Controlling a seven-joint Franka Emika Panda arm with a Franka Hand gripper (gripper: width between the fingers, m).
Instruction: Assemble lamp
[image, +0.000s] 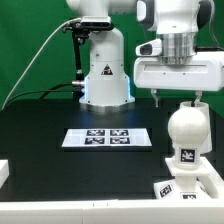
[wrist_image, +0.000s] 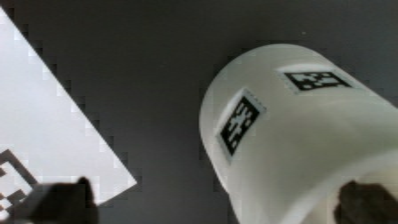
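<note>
Bulb, exterior view: the white round-headed bulb (image: 186, 130) stands upright on the flat square base (image: 190, 186), near the exterior view's right edge; a tag shows on its lower body.
Base, exterior view: white, with tags on its side, resting on the black desk (image: 60, 115).
Tool, exterior view: the tool (image: 176, 99) hangs at the rim of the hollow shade behind the bulb, fingers spread, grasping nothing.
Marker board, exterior view: the marker board (image: 106, 138) lies flat mid-desk, apart from the bulb.
Shade, wrist view: the shade (wrist_image: 302, 130) looks smooth and white, with two tags on it.
Tool, wrist view: dark fingertips (wrist_image: 63, 200) stand wide apart, one inside the hollow shade's opening, the other outside it, not touching it.
Marker board, wrist view: the marker board (wrist_image: 54, 130) lies beside the shade.
</note>
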